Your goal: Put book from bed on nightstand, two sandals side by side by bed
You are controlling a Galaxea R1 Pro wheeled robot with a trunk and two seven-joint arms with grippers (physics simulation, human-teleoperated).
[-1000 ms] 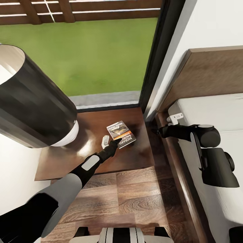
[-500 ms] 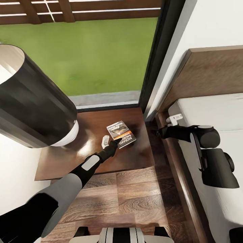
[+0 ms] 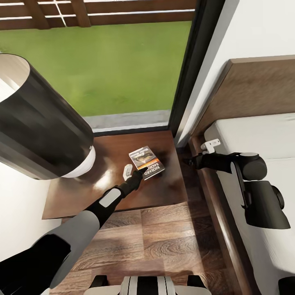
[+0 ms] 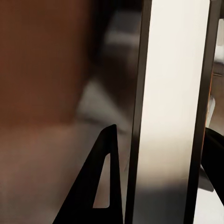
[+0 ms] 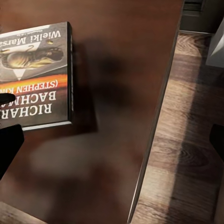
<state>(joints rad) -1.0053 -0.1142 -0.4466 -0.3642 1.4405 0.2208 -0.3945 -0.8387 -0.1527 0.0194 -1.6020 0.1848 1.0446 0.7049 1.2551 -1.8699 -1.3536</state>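
The book [image 3: 146,163] is held just above the dark reddish nightstand [image 3: 164,188], cover up with its orange band showing. My left gripper [image 3: 133,172] reaches it from the near side and is shut on its near edge. In the left wrist view the book's white page edge [image 4: 170,116] runs between the two black fingers [image 4: 105,186]. The right wrist view shows the book [image 5: 37,70] just above the nightstand [image 5: 116,46]. My right gripper [image 3: 205,150] hovers open at the corner of the bed [image 3: 262,135], between the mattress and the nightstand, holding nothing.
A big dark lampshade [image 3: 37,123] hangs over the nightstand's left part. Behind is a window [image 3: 123,61] onto green grass. The bed's wooden headboard [image 3: 254,94] rises on the right. A strip of wood-plank floor [image 3: 155,237] lies between the nightstand and the bed frame.
The right gripper has crept slightly left and away from me. The book and left gripper have shifted only a hair.
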